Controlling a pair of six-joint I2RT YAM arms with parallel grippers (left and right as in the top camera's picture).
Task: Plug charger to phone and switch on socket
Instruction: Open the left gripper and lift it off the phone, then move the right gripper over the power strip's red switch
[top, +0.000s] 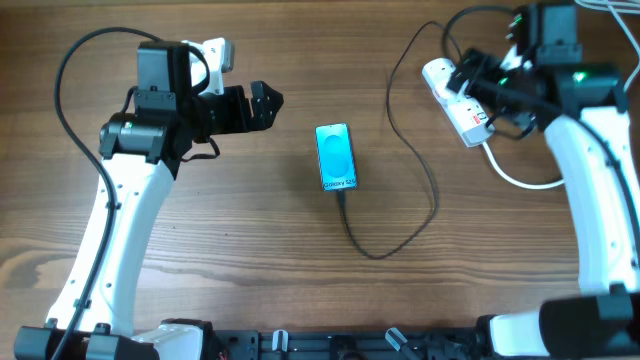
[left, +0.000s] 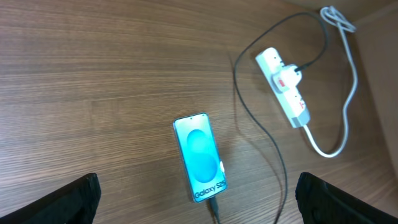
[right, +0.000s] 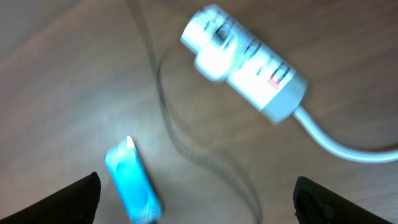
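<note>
Overhead: the small cyan-screened phone lies in the middle, and the thin black charger cable runs from its bottom end to the white oblong power strip far right. So I'd guess only switching on is left. The right gripper hangs over the strip and the left gripper is parked aside. The left wrist view shows the cable tip meeting the phone, fingers spread and empty. The right wrist view is blurry, fingers wide apart.

Soft, even room light falls on the wooden counter, and the shadows are faint. The overhead and left wrist views are crisp. The right wrist view is badly blurred: the socket and phone are smeared, the charger a ghostly streak. The phone's screen glows bright.
</note>
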